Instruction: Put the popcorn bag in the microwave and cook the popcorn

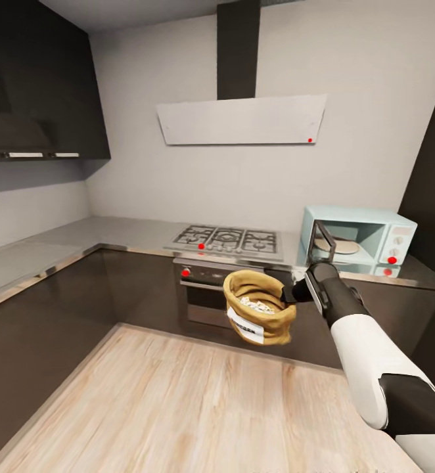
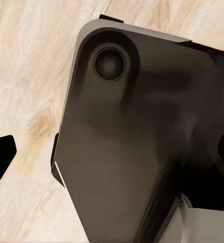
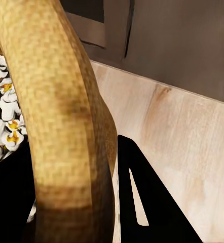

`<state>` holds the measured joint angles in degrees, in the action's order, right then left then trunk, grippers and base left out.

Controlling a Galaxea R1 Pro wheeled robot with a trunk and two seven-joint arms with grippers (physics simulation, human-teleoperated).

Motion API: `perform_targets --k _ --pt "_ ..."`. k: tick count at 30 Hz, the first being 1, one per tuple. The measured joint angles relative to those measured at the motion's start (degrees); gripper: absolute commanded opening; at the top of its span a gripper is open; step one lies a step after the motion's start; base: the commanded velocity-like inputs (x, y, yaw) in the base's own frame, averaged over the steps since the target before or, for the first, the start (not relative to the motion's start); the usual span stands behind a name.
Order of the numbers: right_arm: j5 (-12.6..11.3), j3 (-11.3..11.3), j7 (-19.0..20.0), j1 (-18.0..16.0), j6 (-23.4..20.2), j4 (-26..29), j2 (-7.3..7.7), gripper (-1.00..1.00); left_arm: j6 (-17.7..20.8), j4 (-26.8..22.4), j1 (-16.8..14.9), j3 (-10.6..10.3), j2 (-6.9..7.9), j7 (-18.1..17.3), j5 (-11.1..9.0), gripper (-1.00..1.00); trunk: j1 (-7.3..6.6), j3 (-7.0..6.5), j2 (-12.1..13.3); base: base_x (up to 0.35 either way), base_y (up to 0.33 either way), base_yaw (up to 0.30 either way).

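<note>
Holding the small tan-brown cloth popcorn bag (image 1: 259, 307) by its rolled rim, the right tool (image 1: 291, 293) is pinching that rim in mid-air, over the pale wooden floor (image 1: 178, 401) and in front of the dark cabinets. White popped pieces (image 3: 3, 126) lie inside it. The pale mint-blue microwave (image 1: 359, 238) stands open on the grey glossy surface (image 1: 112, 233) (door swung out). I judge the risk is spilling: a one-sided grip can let the sack tilt or slip. The left tool is open and empty.
</note>
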<state>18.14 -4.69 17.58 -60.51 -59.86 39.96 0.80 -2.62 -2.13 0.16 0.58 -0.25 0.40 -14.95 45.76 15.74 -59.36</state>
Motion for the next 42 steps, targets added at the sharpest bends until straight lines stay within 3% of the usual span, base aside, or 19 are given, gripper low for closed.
perform_targets --k 14,18,28,42 --pt "0.09 0.0 -0.01 0.0 0.0 0.0 0.05 -1.0 0.0 0.0 0.0 0.0 0.0 0.0 0.01 1.0 0.0 0.0 0.0 0.0 0.0 -0.25" --pt "0.22 0.0 0.03 0.0 0.02 0.0 1.65 -1.0 0.0 0.0 0.0 0.0 0.0 0.0 0.0 1.0 0.0 0.0 0.0 0.0 0.0 -0.25" --pt "0.06 0.0 0.15 0.0 0.01 0.0 3.33 -1.0 0.0 0.0 0.0 0.0 0.0 0.0 0.03 1.0 0.0 0.0 0.0 0.0 0.0 -0.25" --pt "-0.11 0.0 0.25 0.0 0.01 -0.09 4.3 -1.0 0.0 0.0 0.0 -0.08 -0.05 -0.04 0.19 1.0 0.0 0.0 0.0 0.0 0.0 -0.25"
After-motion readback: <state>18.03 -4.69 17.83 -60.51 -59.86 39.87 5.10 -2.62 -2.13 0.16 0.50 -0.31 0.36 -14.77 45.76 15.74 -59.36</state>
